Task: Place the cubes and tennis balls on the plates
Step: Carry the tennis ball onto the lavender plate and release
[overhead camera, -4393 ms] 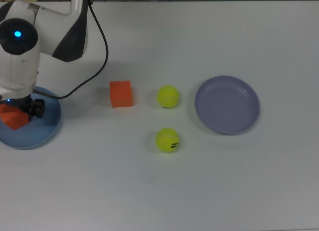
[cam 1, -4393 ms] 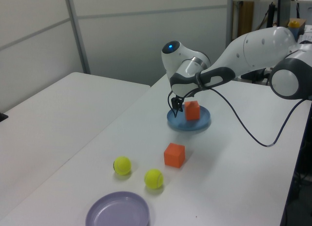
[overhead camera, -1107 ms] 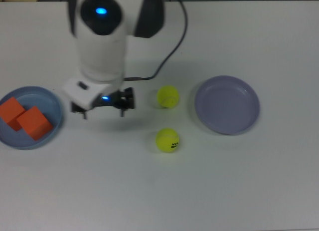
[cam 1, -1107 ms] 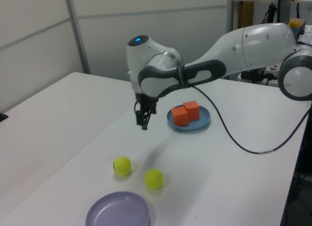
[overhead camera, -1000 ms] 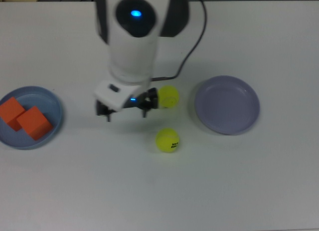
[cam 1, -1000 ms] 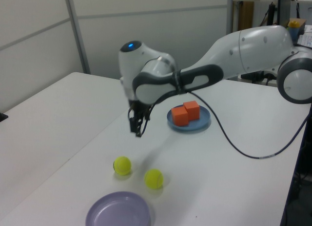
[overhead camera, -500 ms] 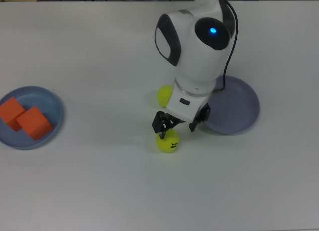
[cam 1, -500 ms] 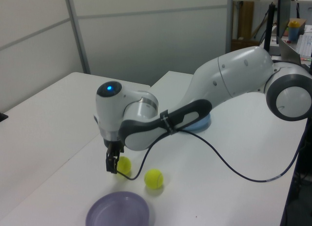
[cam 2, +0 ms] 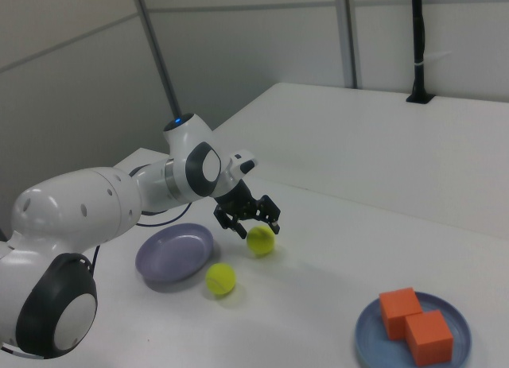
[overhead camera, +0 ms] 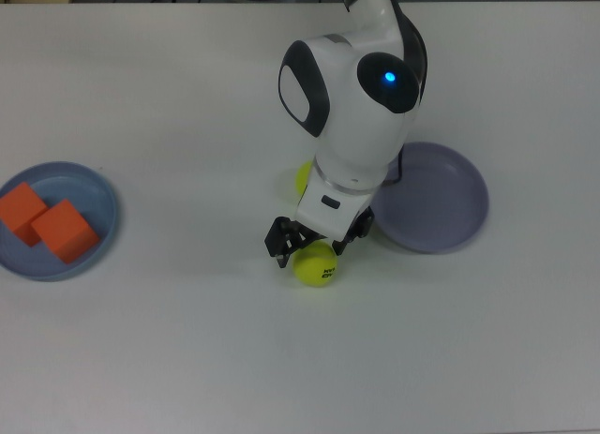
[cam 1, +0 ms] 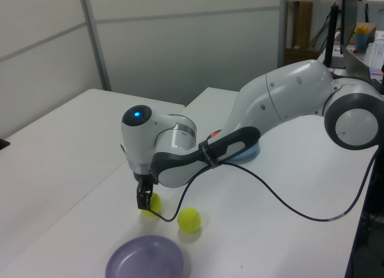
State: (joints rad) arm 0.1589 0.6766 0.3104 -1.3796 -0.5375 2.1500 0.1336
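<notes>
I am holding the gripper [overhead camera: 312, 246] spread wide and empty, just above the near ball [overhead camera: 316, 264]. This ball is sitting on the table [overhead camera: 187, 359], at eight o'clock from the purple plate [overhead camera: 450, 204] in the top view. If I am closing off-center, it may roll away.

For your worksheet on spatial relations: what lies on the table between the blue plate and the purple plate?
In the top view, two tennis balls and the hand lie between the blue plate and purple plate.
</notes>
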